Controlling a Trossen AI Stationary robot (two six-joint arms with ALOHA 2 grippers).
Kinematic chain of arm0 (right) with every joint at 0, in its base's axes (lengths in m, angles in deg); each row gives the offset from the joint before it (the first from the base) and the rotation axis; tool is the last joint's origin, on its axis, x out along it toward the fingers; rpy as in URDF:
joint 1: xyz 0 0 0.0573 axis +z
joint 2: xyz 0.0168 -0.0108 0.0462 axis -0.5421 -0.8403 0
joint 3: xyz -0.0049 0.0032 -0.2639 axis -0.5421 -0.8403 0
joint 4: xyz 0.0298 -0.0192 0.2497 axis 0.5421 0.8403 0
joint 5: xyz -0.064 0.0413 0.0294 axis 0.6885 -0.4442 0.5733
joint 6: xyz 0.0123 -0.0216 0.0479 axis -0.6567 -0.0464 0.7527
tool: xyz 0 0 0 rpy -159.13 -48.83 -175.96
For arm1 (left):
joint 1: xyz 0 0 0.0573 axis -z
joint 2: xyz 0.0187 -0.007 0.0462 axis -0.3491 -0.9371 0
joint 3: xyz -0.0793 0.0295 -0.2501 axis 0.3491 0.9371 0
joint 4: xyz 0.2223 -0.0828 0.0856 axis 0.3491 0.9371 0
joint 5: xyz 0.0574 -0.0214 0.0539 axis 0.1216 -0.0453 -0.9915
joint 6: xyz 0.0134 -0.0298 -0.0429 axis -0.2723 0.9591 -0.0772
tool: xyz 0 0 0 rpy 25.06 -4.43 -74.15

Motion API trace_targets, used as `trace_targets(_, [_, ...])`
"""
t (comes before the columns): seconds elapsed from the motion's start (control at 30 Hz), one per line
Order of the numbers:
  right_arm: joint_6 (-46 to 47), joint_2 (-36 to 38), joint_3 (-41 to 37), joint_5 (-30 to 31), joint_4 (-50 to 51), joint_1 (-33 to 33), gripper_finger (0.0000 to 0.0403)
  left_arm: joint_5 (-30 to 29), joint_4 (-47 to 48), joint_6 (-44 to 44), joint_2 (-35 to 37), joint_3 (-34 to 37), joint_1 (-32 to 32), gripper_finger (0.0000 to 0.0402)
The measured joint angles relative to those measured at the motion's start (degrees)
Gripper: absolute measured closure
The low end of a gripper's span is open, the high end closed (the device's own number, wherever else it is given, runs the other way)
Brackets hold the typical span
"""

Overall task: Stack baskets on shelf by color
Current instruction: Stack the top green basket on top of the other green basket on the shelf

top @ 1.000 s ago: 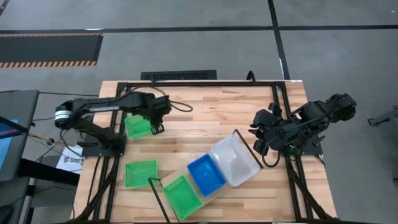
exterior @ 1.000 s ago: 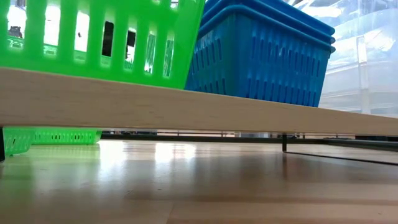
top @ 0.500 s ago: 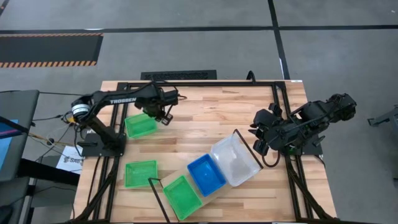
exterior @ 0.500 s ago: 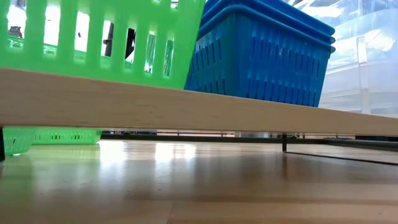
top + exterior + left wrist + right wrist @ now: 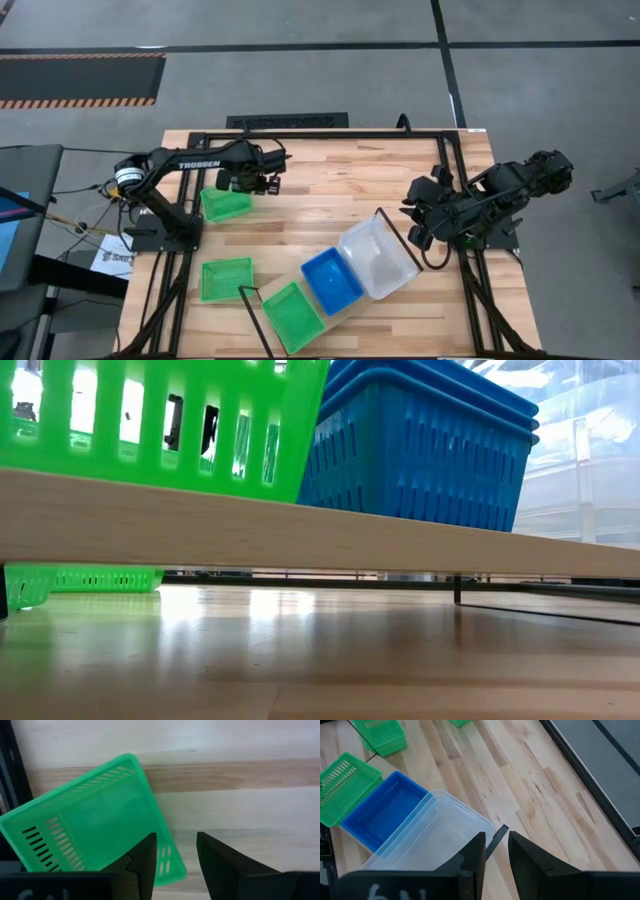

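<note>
While the shelf [image 5: 340,285] sits slanted across the near part of the bench [image 5: 330,175], three baskets ride on its light-wood plank: a green basket [image 5: 293,315] at the near end, a blue basket [image 5: 332,281] in the middle touching it, and a clear basket [image 5: 378,256] at the far end, hard against the blue one. From table height the blue looks like more than one nested together, its walls slotted. Two more green ones are off the shelf: a second green basket [image 5: 227,279] lies on the bench just left of the shelf's near end, and a third green basket [image 5: 226,203] sits farther back, well apart from the shelf. Right over that one's far edge hangs the left gripper [image 5: 248,182], fingers spread and gripping nothing. Right of the shelf's clear end waits the right gripper [image 5: 422,232], fingers parted, empty. Black wire frames close the shelf's ends. Pale wood planks, black rails around the bench, grey floor beyond.
</note>
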Motion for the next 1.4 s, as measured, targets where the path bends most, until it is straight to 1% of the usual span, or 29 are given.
trace_targets(0.17, [-0.2, 0.0, 0.0, 0.0, 0.3, 0.0, 0.0297, -0.8, 0.5, 2.2, 0.0, 1.4, -1.0, 0.0274])
trace_targets(0.3, [-0.2, 0.0, 0.0, 0.0, 1.0, 0.0, 0.0297, -2.1, -1.5, 2.6, 0.0, 2.6, -1.3, 0.0274])
trace_targets(0.47, [-0.1, 0.0, 0.0, -0.1, 1.0, 0.8, 0.0297, -0.4, -5.0, 3.4, 0.0, 5.3, -2.3, 0.0274])
trace_targets(0.6, [-0.1, 0.0, 0.0, -0.2, 1.0, 1.4, 0.0297, -0.8, -5.8, 4.9, 0.0, 6.8, -2.9, 0.0278])
trace_targets(0.7, [-0.1, 0.0, 0.0, -0.2, 1.0, 1.8, 0.0297, -0.3, -7.4, 5.2, 0.0, 7.9, -3.1, 0.0307])
trace_targets(0.77, [-0.1, 0.0, 0.0, -0.2, 0.9, 2.0, 0.0297, 0.1, -9.2, 5.0, 0.0, 8.8, -3.1, 0.0341])
trace_targets(0.83, [-0.1, 0.0, 0.0, -0.2, 0.9, 2.4, 0.0297, 0.6, -10.6, 2.7, 0.0, 9.3, -3.1, 0.0379])
trace_targets(0.87, [-0.1, 0.0, 0.0, -0.2, 0.9, 2.5, 0.0297, 0.6, -11.2, 1.2, 0.0, 9.4, -3.1, 0.0389])
trace_targets(0.97, [-0.1, 0.0, 0.0, -0.2, 0.9, 2.5, 0.0297, 0.2, -11.1, -0.5, 0.0, 8.8, -3.0, 0.0397])
trace_targets(1.07, [-0.9, 0.0, 0.0, -0.2, 0.9, 2.4, 0.0297, 0.3, -10.3, -3.8, 0.0, 6.0, -1.9, 0.0399])
trace_targets(1.17, [-1.6, 0.0, 0.0, -0.2, 0.9, 2.4, 0.0297, 0.9, -8.2, -7.3, 0.0, 1.2, 0.9, 0.0400])
trace_targets(1.3, [-1.8, 0.0, 0.0, -0.2, 1.1, 2.4, 0.0297, 0.7, -1.9, -8.9, 0.0, -8.4, 6.8, 0.0401])
trace_targets(1.4, [-1.8, 0.0, 0.0, -0.2, 1.8, 2.4, 0.0297, -2.1, 4.2, -6.5, 0.0, -17.0, 13.1, 0.0401])
